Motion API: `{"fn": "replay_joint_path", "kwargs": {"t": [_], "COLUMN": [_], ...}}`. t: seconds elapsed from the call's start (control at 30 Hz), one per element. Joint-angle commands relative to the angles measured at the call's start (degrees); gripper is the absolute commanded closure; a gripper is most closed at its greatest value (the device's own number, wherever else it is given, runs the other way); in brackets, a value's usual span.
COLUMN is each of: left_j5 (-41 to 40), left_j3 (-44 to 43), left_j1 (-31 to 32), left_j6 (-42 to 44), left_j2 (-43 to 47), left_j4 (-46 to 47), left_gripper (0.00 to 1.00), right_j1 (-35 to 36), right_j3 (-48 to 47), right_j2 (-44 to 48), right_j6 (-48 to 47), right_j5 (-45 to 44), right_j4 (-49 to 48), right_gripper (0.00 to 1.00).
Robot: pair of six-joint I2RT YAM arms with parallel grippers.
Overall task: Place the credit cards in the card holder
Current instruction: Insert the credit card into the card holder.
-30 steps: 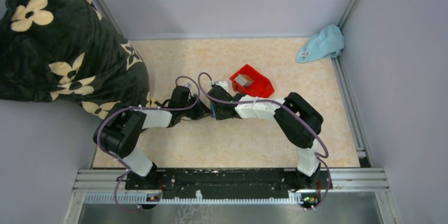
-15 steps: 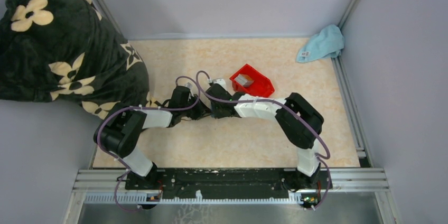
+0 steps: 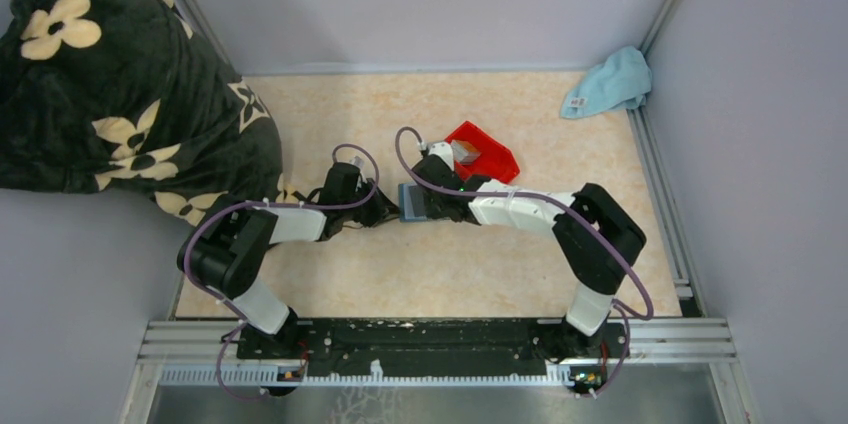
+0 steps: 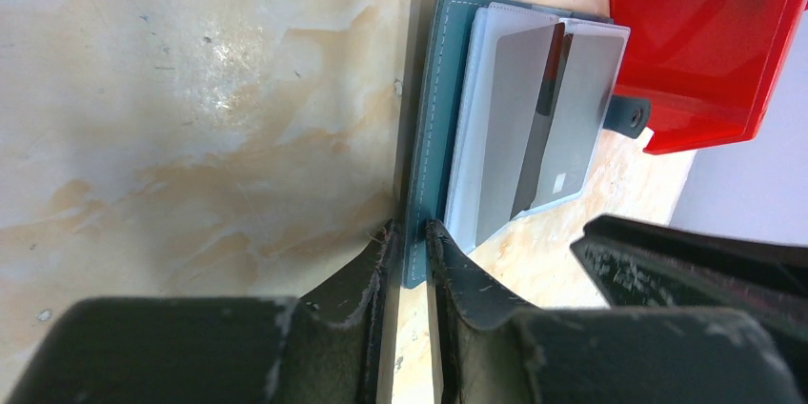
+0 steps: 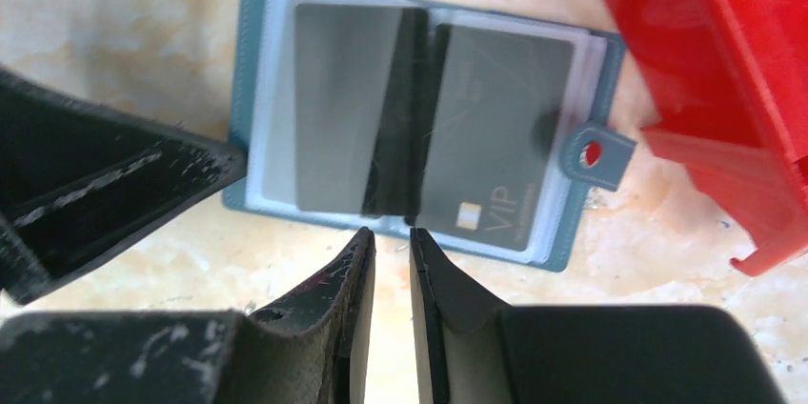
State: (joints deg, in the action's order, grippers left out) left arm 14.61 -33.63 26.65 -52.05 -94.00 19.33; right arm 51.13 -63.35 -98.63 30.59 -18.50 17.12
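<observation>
The teal card holder [image 3: 411, 201] lies open on the table and shows in both wrist views [image 4: 425, 118] [image 5: 250, 61]. Its clear sleeves hold a dark card marked VIP [image 5: 495, 137] [image 4: 583, 99]. A grey-silver card with a black stripe [image 5: 348, 109] [image 4: 515, 128] lies beside it. My left gripper [image 3: 386, 206] [image 4: 412, 232] is shut on the holder's teal cover edge. My right gripper [image 3: 433, 200] [image 5: 391, 232] sits just short of the holder's long edge, jaws a narrow gap apart and empty.
A red plastic bin [image 3: 487, 154] [image 4: 705, 32] [image 5: 724, 90] stands right beside the holder's snap tab [image 5: 598, 151], with a small grey object [image 3: 460, 151] inside. A dark flowered blanket [image 3: 120, 94] covers the left side. A light blue cloth [image 3: 610, 82] lies at the back right corner.
My right arm has pulled back to the right, off the card holder, which now shows in the top view. The left arm has stayed in place.
</observation>
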Motion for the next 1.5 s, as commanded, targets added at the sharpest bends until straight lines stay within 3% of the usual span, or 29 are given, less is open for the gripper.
{"fn": "replay_joint_path", "kwargs": {"t": [0.0,0.4,0.83,1.47], "left_j5": [-2.4,-2.3,-2.3,-1.6], "left_j3": [1.6,1.2,0.9,0.8], "left_j1": [0.7,0.7,0.7,0.7], "left_j6": [1.6,2.1,2.2,1.9], "left_j2": [-2.2,-2.5,-1.8,-2.2], "left_j4": [-7.4,-7.8,-8.2,-7.5], "left_gripper": [0.76,0.76,0.76,0.76], "right_j1": [-3.2,-5.8,-5.8,-5.8], "right_j3": [0.2,-1.8,-2.3,1.6], "right_j2": [1.0,-3.6,-6.9,-7.1], "right_j6": [-1.1,-0.2,0.5,5.6], "right_j5": [-0.6,5.0,4.8,11.5], "right_j4": [-4.1,-7.4,-6.7,-12.4], "right_gripper": [0.8,0.82,0.86,0.86]}}
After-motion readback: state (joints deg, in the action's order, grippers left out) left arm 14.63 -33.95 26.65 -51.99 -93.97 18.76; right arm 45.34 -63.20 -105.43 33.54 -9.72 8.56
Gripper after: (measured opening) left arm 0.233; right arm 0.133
